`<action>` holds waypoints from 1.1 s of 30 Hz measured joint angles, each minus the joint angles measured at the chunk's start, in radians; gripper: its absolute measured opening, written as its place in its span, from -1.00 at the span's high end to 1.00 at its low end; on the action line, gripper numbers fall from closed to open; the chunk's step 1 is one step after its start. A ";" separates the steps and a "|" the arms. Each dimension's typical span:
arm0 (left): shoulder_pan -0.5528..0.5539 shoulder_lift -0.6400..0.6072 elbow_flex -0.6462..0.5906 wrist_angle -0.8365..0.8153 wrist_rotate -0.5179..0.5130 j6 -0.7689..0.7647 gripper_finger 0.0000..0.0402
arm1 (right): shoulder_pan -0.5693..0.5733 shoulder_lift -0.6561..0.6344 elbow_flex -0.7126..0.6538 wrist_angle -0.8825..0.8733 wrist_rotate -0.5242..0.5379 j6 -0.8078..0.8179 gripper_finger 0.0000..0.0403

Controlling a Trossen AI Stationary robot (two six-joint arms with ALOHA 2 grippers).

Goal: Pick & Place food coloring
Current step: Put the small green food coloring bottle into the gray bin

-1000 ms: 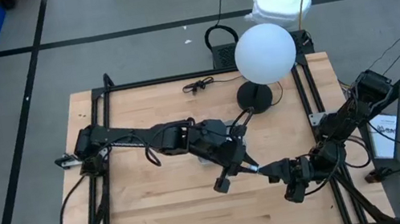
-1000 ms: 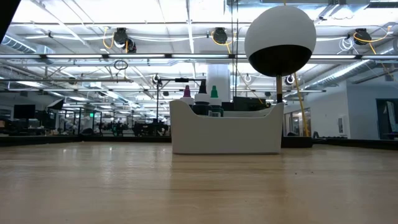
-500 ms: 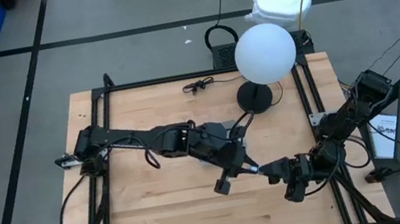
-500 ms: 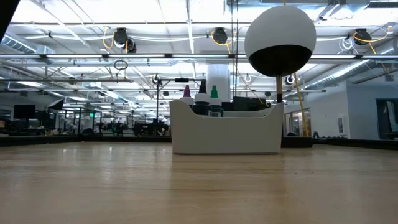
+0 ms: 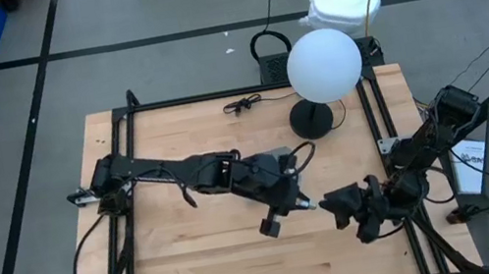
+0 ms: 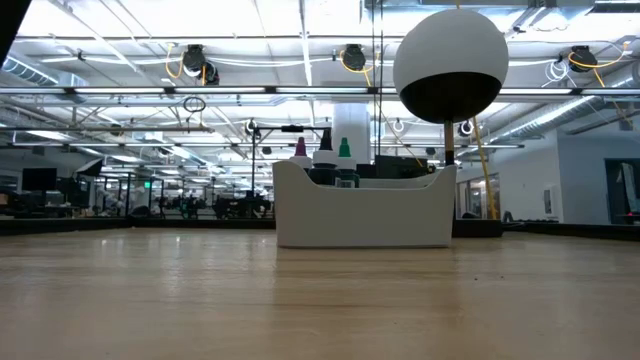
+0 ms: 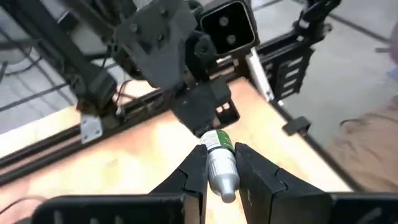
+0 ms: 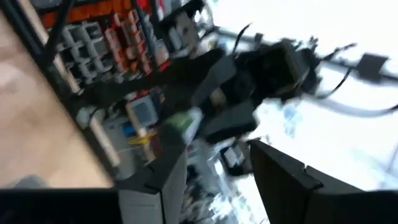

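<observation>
A small food coloring bottle, pale-bodied with a green band near one end, is clamped between the fingers of the left gripper, which hangs over the worktop a little toward four o'clock of its middle. In the left wrist view the bottle sticks out past the fingertips, pointing at the right gripper, which sits just beyond it with its fingers apart and nothing between them. By my reading, this is the handover step, with the bottle now carried by the left arm alone. The next move calls for the left arm to take it toward twelve o'clock, to the white caddy seen in the low view, where other bottles with pink, dark and green tips already stand upright, and to lower it in without knocking them. A white globe lamp stands near one o'clock.
</observation>
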 joint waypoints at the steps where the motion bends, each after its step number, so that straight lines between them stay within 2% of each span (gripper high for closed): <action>1: 0.000 -0.002 0.000 -0.014 -0.008 0.002 0.68 | 0.002 0.000 -0.013 0.000 0.020 0.042 0.19; 6: 0.002 -0.012 0.000 -0.083 -0.071 0.002 0.68 | -0.027 -0.004 -0.065 0.000 0.058 0.350 0.27; 12: 0.006 -0.021 0.000 -0.170 -0.125 -0.006 0.68 | -0.038 -0.006 -0.147 -0.001 0.299 0.678 0.41; 16: 0.007 -0.021 0.000 -0.187 -0.127 -0.010 0.68 | 0.007 -0.073 -0.255 -0.001 0.242 0.817 0.59; 21: 0.006 -0.021 0.000 -0.184 -0.122 0.002 0.68 | 0.029 -0.278 -0.401 -0.006 0.116 1.105 0.93; 24: 0.007 -0.021 0.000 -0.179 -0.123 0.003 0.68 | 0.033 -0.416 -0.473 -0.081 0.099 1.183 0.97; 26: 0.008 -0.021 0.000 -0.179 -0.123 0.004 0.66 | 0.033 -0.513 -0.496 -0.161 0.093 1.214 0.97; 28: 0.008 -0.021 0.000 -0.179 -0.123 0.009 0.65 | 0.033 -0.610 -0.491 -0.325 0.055 1.265 0.99; 30: 0.008 -0.021 0.000 -0.178 -0.123 0.013 0.65 | 0.020 -0.688 -0.463 -0.594 -0.023 1.359 0.99; 33: 0.009 -0.021 0.000 -0.178 -0.122 0.016 0.64 | -0.044 -0.749 -0.334 -1.049 -0.195 1.594 1.00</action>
